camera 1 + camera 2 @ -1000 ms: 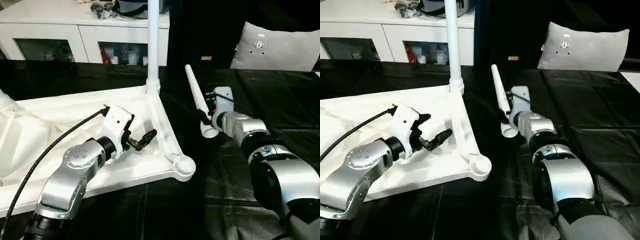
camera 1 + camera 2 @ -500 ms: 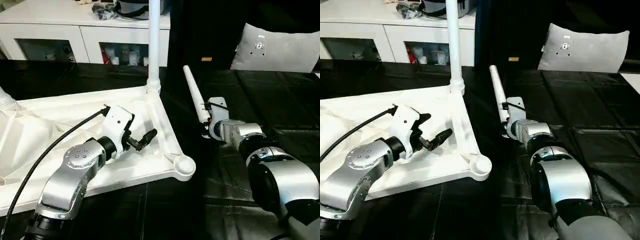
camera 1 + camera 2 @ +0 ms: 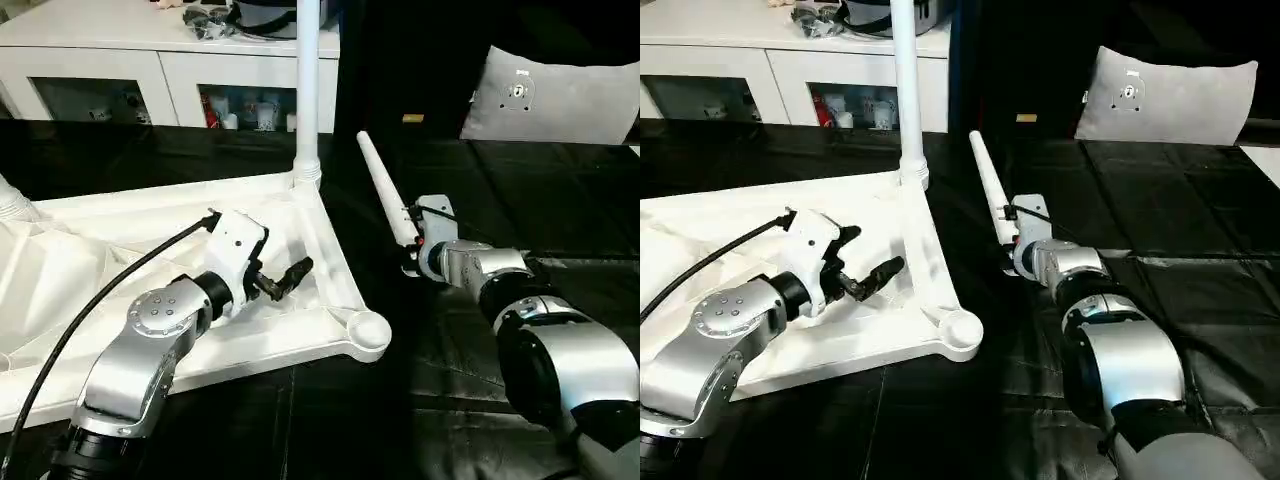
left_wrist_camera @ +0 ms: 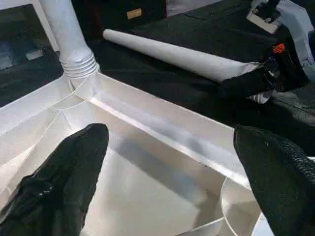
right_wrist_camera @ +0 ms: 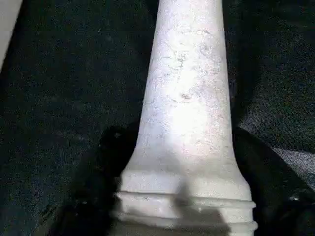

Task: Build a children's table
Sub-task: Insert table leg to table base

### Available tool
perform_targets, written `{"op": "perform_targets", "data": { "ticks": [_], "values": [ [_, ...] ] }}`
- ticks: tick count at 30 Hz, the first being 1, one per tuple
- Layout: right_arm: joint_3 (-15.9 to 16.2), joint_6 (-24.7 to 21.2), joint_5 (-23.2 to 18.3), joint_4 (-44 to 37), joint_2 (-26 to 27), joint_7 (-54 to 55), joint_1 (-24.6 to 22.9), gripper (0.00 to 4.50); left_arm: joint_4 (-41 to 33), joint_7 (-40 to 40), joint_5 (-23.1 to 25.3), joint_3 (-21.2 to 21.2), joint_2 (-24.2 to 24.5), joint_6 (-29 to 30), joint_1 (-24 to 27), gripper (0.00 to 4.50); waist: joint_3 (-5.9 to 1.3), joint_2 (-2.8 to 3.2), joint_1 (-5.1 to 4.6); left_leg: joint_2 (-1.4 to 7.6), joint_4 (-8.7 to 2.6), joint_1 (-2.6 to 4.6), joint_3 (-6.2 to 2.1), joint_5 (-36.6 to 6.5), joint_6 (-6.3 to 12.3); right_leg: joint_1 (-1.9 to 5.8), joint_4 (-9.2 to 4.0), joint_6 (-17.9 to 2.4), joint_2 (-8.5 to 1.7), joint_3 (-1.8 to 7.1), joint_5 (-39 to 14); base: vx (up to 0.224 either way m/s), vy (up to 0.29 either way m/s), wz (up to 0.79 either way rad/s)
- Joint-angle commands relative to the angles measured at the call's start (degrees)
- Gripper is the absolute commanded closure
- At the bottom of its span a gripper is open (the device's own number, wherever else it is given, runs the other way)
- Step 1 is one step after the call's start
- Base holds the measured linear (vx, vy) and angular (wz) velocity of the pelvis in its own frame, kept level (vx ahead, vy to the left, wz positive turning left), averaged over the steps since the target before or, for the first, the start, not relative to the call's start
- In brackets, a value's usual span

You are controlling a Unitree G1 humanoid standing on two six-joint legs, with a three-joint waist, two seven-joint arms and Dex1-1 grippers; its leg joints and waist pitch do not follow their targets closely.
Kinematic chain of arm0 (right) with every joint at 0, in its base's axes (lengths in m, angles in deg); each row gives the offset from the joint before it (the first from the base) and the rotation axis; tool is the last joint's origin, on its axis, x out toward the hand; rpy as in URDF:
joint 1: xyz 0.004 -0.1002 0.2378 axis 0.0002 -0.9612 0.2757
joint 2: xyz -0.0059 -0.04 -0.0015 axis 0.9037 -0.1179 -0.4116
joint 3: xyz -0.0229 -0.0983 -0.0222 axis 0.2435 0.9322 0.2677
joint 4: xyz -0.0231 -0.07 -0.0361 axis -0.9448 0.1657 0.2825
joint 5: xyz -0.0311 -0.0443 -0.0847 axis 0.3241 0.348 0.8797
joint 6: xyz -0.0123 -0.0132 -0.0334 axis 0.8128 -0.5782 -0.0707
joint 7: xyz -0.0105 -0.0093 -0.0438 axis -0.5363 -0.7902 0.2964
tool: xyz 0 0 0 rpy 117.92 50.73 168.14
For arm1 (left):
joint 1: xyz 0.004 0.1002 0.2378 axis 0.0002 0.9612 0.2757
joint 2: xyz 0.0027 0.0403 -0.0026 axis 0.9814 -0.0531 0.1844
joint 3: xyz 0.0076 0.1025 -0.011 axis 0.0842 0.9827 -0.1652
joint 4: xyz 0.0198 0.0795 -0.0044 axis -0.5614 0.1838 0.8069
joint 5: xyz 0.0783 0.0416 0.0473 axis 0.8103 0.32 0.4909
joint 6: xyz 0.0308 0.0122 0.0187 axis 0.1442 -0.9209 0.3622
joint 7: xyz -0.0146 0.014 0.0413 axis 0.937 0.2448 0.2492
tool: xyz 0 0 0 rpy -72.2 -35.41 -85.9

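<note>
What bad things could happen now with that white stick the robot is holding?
The right gripper holds the loose leg only near its thick end, so the long tilted leg might slip or swing. The empty corner socket sits close to the tabletop edge, so a crooked approach might miss it. A swinging leg could also bump the standing leg.

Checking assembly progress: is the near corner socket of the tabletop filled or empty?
Empty. The near corner socket shows an open round cup, while the loose leg sits in the right gripper.
</note>
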Motion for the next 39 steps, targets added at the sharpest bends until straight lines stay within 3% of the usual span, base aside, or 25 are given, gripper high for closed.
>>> {"op": "perform_targets", "data": {
  "ticks": [1, 7, 10, 11, 13, 14, 15, 16, 19, 22, 24, 28, 29, 30, 31, 32, 34, 35, 36, 37, 38, 39],
  "values": [
    [-1.6, 1.5, -1.5, -0.7, -0.3, 0.6, -1.0, 1.68, -0.4, 0.0, 0.0, 0.3, 0.6, -0.3, 0.4, 0.00, -3.82, -0.02, 0.27, 2.70, -3.89, -0.36, -0.05, -3.2, 2.75, 3.82, -3.71, -13.4, -5.00, 3.02, -8.0, 0.000, 0.000, 0.00],
    [-5.0, 6.6, -4.9, -3.7, -1.2, -1.6, -2.4, 1.69, -0.3, -0.3, 0.2, 0.0, 0.7, -0.8, 0.4, 0.00, -3.95, 0.10, 0.74, 2.67, -3.86, -0.37, -0.02, -2.8, 3.35, 3.85, -3.65, -13.5, -4.91, 2.98, -6.9, 0.000, 0.000, 0.00],
    [-8.2, 10.7, -7.8, -7.8, -1.7, -2.1, -3.8, 1.69, -0.3, -0.3, 0.2, -0.1, 0.5, -1.5, 0.3, 0.00, -4.01, 0.22, 0.89, 2.68, -3.80, -0.44, -0.03, -2.2, 3.84, 3.85, -3.52, -13.8, -4.87, 2.95, -5.3, 0.000, 0.000, 0.00],
    [-10.0, 12.8, -9.6, -10.2, -1.5, -2.5, -4.8, 1.70, 0.0, -0.2, 0.1, -0.2, 0.1, -1.7, 0.0, 0.00, -4.01, 0.50, 1.02, 2.68, -3.78, -0.48, -0.06, -2.1, 4.10, 3.95, -3.50, -13.5, -4.93, 2.98, -4.9, 0.000, 0.000, 0.00],
    [-11.4, 14.7, -11.0, -12.3, -1.2, -3.0, -5.8, 1.71, 0.3, -0.1, 0.0, -0.2, -0.1, -1.9, -0.3, 0.00, -4.15, 0.25, 0.91, 2.65, -3.74, -0.45, -0.05, -1.6, 4.50, 3.94, -3.37, -13.8, -4.79, 2.91, -4.0, 0.000, 0.000, 0.00],
    [-13.1, 17.3, -13.7, -18.5, -0.3, -5.3, -8.5, 1.71, 1.0, 0.1, 0.0, -0.1, -0.9, -2.5, -1.2, 0.00, -4.01, 0.23, 0.99, 2.63, -3.76, -0.49, 0.04, -1.9, 4.82, 3.92, -3.64, -13.6, -4.77, 2.91, -4.4, 0.000, 0.000, 0.00],
    [-13.1, 17.3, -13.7, -18.5, -0.3, -5.3, -8.5, 1.71, 1.0, 0.1, 0.0, -0.1, -0.9, -2.5, -1.2, 0.00, -4.12, 0.15, 1.11, 2.69, -3.70, -0.43, -0.02, -1.7, 5.03, 4.00, -3.49, -13.3, -4.82, 2.96, -4.3, 0.000, 0.000, 0.00],
    [-14.3, 17.9, -16.5, -25.0, 0.9, -7.6, -11.3, 1.72, 1.4, 0.6, -0.7, -0.6, -2.1, -2.8, -2.1, 0.00, -4.06, 0.04, 1.03, 2.63, -3.83, -0.50, -0.04, -1.5, 5.26, 4.09, -3.57, -13.2, -4.68, 2.93, -4.4, 0.000, 0.000, 0.00],
    [-16.7, 15.6, -22.6, -35.5, 2.9, -10.9, -14.6, 1.72, 1.9, 1.2, -2.3, -1.9, -3.9, -3.3, -3.9, 0.00, -4.06, -0.28, 1.21, 2.72, -3.91, -0.43, -0.06, -1.3, 5.99, 3.97, -3.79, -12.6, -4.69, 2.90, -5.3, 0.000, 0.000, 0.00],
    [-16.9, 14.4, -23.5, -39.5, 3.0, -9.6, -16.4, 1.73, 2.2, 1.4, -2.7, -2.2, -4.5, -3.4, -4.6, 0.00, -3.92, -0.32, 1.14, 2.69, -4.05, -0.35, -0.10, -2.5, 4.85, 3.91, -4.17, -11.6, -4.76, 2.92, -9.1, 0.000, 0.000, 0.00],
    [-15.7, 14.0, -22.9, -42.0, 2.9, -9.5, -18.3, 1.73, 1.9, 1.3, -2.4, -1.9, -4.3, -3.5, -4.3, 0.00, -3.75, -0.72, 1.08, 2.51, -4.15, -0.45, 0.00, -2.7, 4.33, 3.86, -4.57, -10.2, -4.71, 2.92, -11.8, 0.000, 0.000, 0.00],
    [-14.4, 11.1, -26.0, -49.7, 4.1, -12.1, -21.8, 1.73, 1.6, 1.3, -2.6, -2.2, -4.8, -4.0, -4.0, 0.00, -3.95, -0.56, 1.25, 2.59, -4.10, -0.48, -0.13, -1.3, 4.59, 3.82, -4.32, -8.7, -4.62, 3.04, -10.6, 0.000, 0.000, 0.00],
    [-14.2, 9.7, -27.9, -53.3, 4.8, -13.2, -23.1, 1.73, 1.7, 1.5, -3.3, -2.9, -5.7, -4.0, -4.7, 0.00, -3.93, -1.65, 1.00, 2.56, -4.16, -0.60, 0.01, -0.8, 5.14, 3.93, -4.54, -8.8, -4.59, 2.97, -9.7, 0.000, 0.000, 0.00],
    [-14.2, 9.6, -28.2, -53.7, 4.9, -13.3, -23.2, 1.73, 1.7, 1.5, -3.4, -2.9, -5.8, -4.0, -4.8, 0.00, -3.90, -1.10, 1.14, 2.59, -4.17, -0.68, -0.15, -0.7, 5.19, 3.93, -4.24, -9.0, -4.78, 3.02, -10.0, 0.000, 0.000, 0.00],
    [-14.3, 7.1, -31.8, -58.3, 5.8, -14.8, -24.4, 1.73, 1.6, 1.7, -5.2, -4.0, -7.2, -3.6, -6.2, 0.00, -3.82, -1.01, 1.11, 2.56, -4.18, -0.63, -0.10, -0.9, 5.19, 3.82, -4.45, -8.9, -4.75, 2.99, -10.6, 0.000, 0.000, 0.00],
    [-14.4, 6.2, -33.0, -59.6, 6.0, -15.1, -24.7, 1.73, 1.5, 1.8, -5.9, -4.2, -7.5, -3.5, -6.6, 0.00, -3.71, -1.43, 1.22, 2.65, -4.24, -0.58, -0.08, -1.5, 5.16, 3.82, -4.53, -8.5, -4.85, 3.07, -11.8, 0.000, 0.000, 0.00],
    [-14.1, 2.3, -38.2, -64.6, 6.6, -16.8, -25.3, 1.73, 0.9, 2.2, -11.8, -7.3, -10.8, -1.8, -9.9, 0.00, -3.69, -1.21, 1.35, 2.73, -4.27, -0.42, -0.12, -1.8, 4.64, 3.69, -4.70, -8.4, -4.87, 3.02, -12.5, 0.000, 0.000, 0.00],
    [-14.1, 2.3, -38.2, -64.6, 6.6, -16.8, -25.3, 1.73, 0.9, 2.2, -11.8, -7.3, -10.8, -1.8, -9.9, 0.00, -3.56, -1.23, 1.28, 2.79, -4.31, -0.37, -0.11, -1.8, 4.28, 3.65, -4.65, -8.5, -4.76, 3.04, -12.2, 0.000, 0.000, 0.00],
    [-13.0, 0.1, -40.8, -68.1, 6.9, -18.2, -26.1, 1.73, 1.0, 2.5, -16.6, -9.7, -13.4, -0.6, -12.8, 0.00, -3.53, -1.93, 1.33, 2.72, -4.30, -0.49, -0.09, -1.6, 4.30, 3.75, -4.58, -8.7, -4.78, 3.01, -11.2, 0.000, 0.000, 0.00],
    [-13.0, 0.1, -40.8, -68.1, 6.9, -18.2, -26.1, 1.73, 1.0, 2.5, -16.6, -9.7, -13.4, -0.6, -12.8, 0.00, -3.51, -1.82, 1.42, 2.61, -4.30, -0.53, -0.11, -1.5, 4.13, 3.83, -4.52, -8.7, -4.86, 3.04, -11.3, 0.000, 0.000, 0.00],
    [-11.7, -1.9, -42.5, -71.0, 7.1, -19.3, -26.8, 1.73, 1.9, 3.0, -21.0, -12.2, -15.6, 0.3, -16.2, 0.00, -3.56, -1.75, 1.50, 2.60, -4.20, -0.53, -0.10, -1.0, 4.06, 3.79, -4.54, -8.8, -4.89, 3.05, -10.8, 0.000, 0.000, 0.00],
    [-11.3, -2.6, -42.9, -72.0, 7.2, -19.6, -27.0, 1.73, 2.3, 3.3, -22.2, -13.0, -16.3, 0.6, -17.3, 0.00, -3.57, -1.85, 1.61, 2.54, -4.17, -0.55, -0.03, -0.8, 4.11, 3.80, -4.62, -8.7, -4.81, 3.07, -10.5, 0.000, 0.000, 0.00]
  ]
}}
